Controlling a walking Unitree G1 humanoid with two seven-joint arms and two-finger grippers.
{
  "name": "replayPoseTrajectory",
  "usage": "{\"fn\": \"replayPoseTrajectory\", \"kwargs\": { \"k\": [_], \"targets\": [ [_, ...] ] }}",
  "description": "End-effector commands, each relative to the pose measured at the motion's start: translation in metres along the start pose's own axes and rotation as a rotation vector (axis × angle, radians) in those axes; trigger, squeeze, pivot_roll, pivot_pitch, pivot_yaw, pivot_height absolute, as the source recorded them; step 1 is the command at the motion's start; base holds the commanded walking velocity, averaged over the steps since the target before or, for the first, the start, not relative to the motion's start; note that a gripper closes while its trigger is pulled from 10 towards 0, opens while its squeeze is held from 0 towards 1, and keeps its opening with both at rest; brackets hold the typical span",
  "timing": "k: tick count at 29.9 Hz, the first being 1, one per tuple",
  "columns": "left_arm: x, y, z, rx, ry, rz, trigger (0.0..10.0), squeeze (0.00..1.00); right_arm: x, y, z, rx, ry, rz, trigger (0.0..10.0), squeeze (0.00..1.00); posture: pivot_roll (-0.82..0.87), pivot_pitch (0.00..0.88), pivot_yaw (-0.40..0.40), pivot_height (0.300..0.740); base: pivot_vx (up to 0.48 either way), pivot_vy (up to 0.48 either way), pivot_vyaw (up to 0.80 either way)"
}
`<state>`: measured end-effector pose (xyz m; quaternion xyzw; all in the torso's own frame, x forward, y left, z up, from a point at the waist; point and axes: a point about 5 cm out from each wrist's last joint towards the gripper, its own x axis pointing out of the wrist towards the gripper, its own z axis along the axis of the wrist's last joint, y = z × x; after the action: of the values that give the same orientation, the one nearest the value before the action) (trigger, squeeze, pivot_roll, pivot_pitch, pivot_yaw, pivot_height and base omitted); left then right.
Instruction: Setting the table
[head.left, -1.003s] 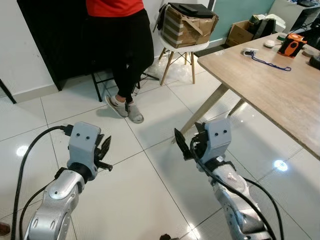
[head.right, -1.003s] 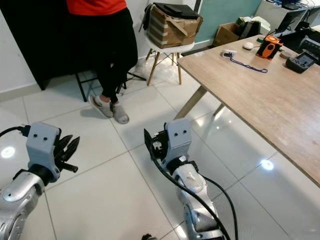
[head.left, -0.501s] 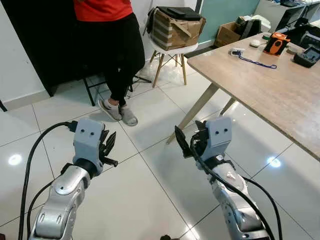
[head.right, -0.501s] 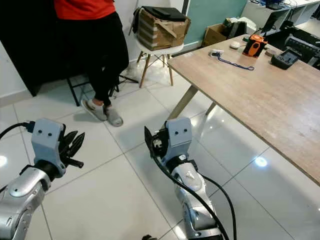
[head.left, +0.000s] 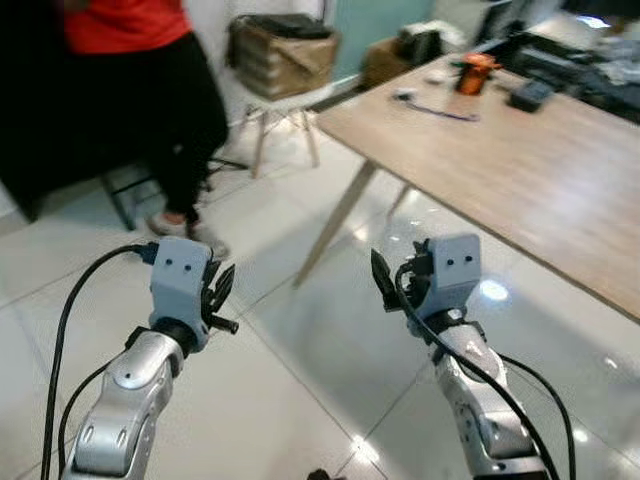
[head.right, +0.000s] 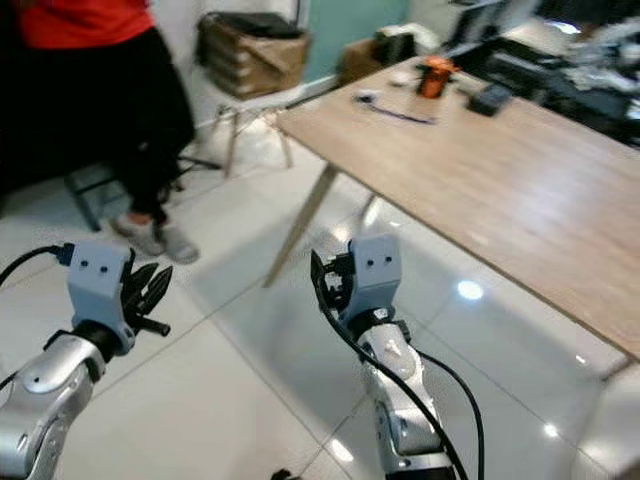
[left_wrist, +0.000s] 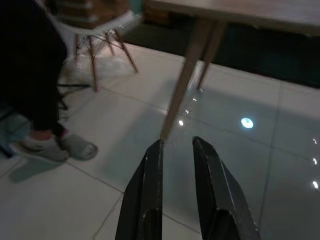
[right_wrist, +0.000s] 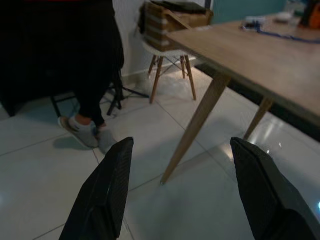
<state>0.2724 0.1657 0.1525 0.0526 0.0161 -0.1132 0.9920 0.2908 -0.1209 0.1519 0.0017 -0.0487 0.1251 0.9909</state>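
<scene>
A long wooden table stands ahead on my right on slanted legs. Its far end carries an orange device, a blue cord and a dark box. My left gripper hangs over the white tiled floor, well short of the table. Its fingers lie close together with nothing between them. My right gripper is held low in front of the table's near leg. It is open, its fingers spread wide and empty.
A person in a red top and black trousers stands at the back left beside a dark chair. A white chair carrying a cardboard box stands near the table's far corner. Glossy tiles stretch under both arms.
The whole picture has swung, so the camera turned right toward the table, with some blur. Both arms have moved and turned too, but their fingers have not changed.
</scene>
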Motion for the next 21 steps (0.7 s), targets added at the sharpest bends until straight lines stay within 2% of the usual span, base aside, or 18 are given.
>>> {"fn": "replayPoseTrajectory", "kwargs": {
  "k": [1, 21],
  "targets": [
    [-0.001, -0.001, -0.004, -0.002, 0.018, 0.000, 10.0, 0.00, -0.002, -0.002, -0.004, -0.003, 0.018, -0.008, 10.0, 0.00, 0.00, 0.064, 0.031, 0.740, 0.000, 0.000, -0.80],
    [0.000, -0.003, -0.007, -0.019, 0.029, -0.006, 10.0, 0.00, 0.000, -0.012, -0.004, -0.009, 0.023, -0.077, 10.0, 0.00, 0.00, 0.057, 0.027, 0.740, 0.000, 0.000, -0.80]
  ]
}}
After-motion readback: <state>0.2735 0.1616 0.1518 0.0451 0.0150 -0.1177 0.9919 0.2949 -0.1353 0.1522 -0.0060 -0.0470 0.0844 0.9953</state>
